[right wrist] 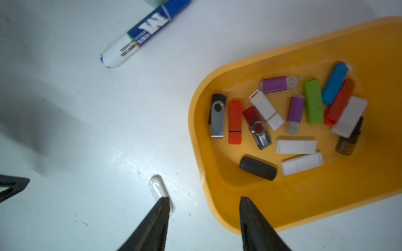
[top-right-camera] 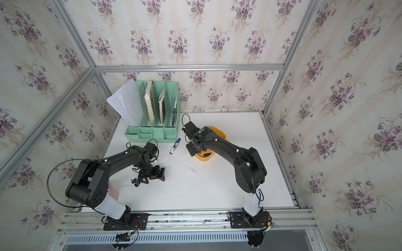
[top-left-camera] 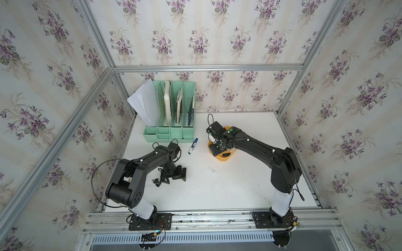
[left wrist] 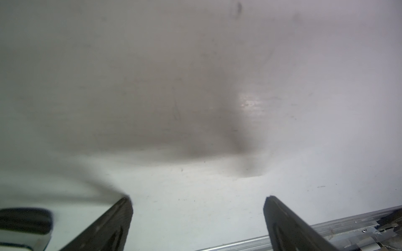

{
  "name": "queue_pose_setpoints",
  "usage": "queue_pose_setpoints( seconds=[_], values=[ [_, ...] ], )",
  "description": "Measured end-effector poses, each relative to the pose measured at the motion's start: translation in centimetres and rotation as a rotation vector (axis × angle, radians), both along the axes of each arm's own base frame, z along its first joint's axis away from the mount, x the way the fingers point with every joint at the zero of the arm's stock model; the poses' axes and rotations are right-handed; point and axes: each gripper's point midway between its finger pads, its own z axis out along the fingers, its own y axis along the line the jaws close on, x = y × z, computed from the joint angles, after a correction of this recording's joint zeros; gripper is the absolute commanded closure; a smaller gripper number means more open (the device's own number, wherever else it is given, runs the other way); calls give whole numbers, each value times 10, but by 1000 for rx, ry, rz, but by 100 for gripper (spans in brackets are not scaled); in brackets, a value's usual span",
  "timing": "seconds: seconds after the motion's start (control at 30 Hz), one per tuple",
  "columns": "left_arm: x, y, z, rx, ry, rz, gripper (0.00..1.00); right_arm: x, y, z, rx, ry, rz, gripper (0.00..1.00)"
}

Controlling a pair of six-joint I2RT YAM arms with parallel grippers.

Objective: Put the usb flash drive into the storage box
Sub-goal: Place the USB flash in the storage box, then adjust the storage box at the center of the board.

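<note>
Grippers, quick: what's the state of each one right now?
Left gripper: open, jaws wide apart, holding nothing.
Right gripper: open, jaws apart, nothing between them.

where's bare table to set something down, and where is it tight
Widest bare patch: the table between the white flash drive and the front rail. Also bare: behind the storage box, toward the back wall. Tight: between the green file organizer, marker and left hand; the box holds many drives.
</note>
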Motion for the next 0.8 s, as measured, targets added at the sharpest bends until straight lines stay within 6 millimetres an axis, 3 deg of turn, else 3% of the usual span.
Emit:
queue_pose_setpoints(
  seconds=[0.17,0.27,0.43,0.6,0.8],
  values=[
    [0,0,0,-2,-4,0,1,-38,18,-33,-17,86,83,38],
    [0,0,0,-3,-8,3,1,-41,18,-43,-34,97,83,39],
    [0,0,0,-1,-5,2,1,-27,16,-30,-26,29,45,35],
    [-1,0,-2,3,8,3,1,4,4,-15,-11,-24,-53,32],
    [-2,0,-2,5,15,3,1,37,-13,-26,-1,7,-194,27]
  ],
)
